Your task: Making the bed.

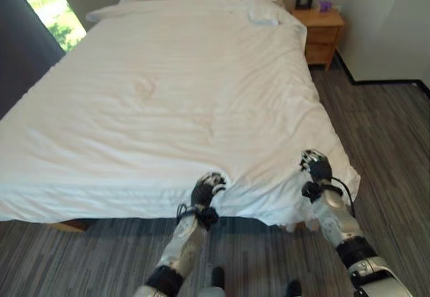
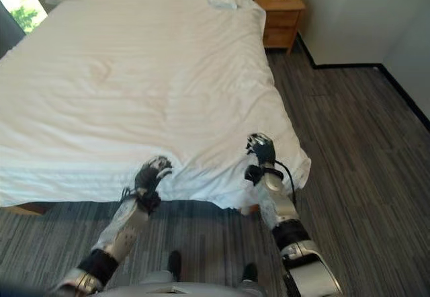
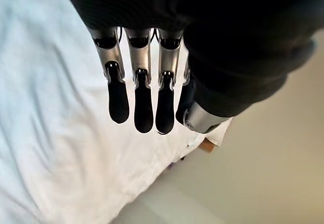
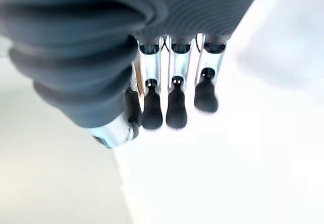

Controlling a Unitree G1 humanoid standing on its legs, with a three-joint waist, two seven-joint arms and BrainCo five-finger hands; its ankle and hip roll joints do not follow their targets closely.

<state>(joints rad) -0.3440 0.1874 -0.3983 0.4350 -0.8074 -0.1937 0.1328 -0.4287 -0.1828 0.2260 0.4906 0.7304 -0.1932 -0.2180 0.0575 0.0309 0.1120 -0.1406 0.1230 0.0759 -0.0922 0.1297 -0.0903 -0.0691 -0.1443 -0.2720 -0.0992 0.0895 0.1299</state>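
Currently, left robot hand (image 1: 207, 191) and right robot hand (image 1: 316, 166), both closing with fingers curled, rested at the foot edge of the duvet (image 1: 168, 95) spread over the bed; smoothing evenly outward would best flatten remaining creases.

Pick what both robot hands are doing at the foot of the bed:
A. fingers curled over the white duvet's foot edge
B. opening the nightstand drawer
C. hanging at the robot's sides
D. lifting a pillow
A: the left hand and right hand reach with curled fingers over the white duvet at its foot edge.
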